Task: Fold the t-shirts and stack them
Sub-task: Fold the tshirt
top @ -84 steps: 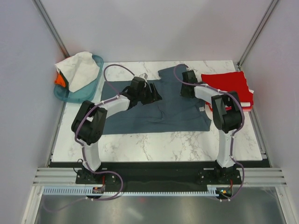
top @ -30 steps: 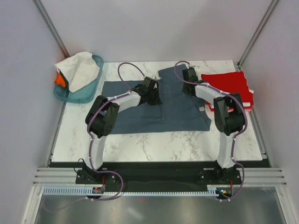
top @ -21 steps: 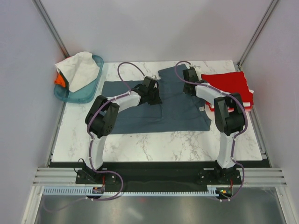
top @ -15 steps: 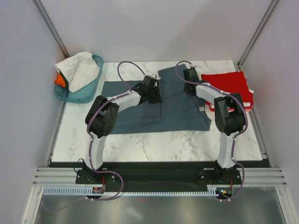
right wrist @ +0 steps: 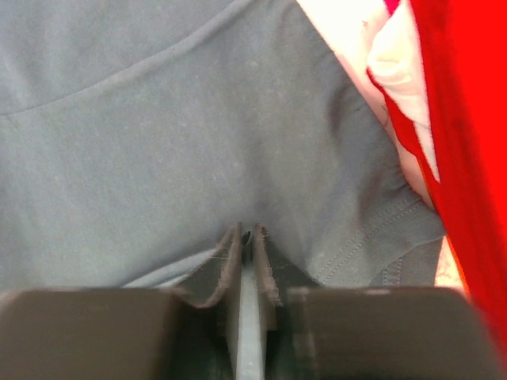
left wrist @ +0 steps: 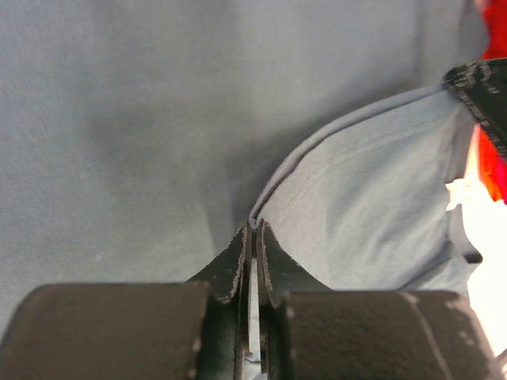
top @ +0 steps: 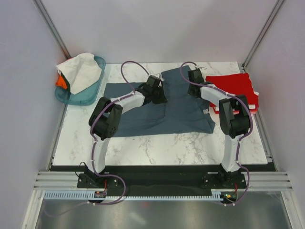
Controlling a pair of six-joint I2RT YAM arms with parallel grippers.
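Pinching the slate blue-grey t-shirt [top: 181,112], spread mid-table toward the far edge, with left gripper [left wrist: 253,226] and right gripper [right wrist: 246,233] both clenched on its cloth. Likely soft, light, limp; best gripped along doubled edges.

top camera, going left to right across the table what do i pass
teal basket → left gripper → right gripper → red t-shirt. The blue-grey t-shirt spans the middle under both grippers, so it has no single place.
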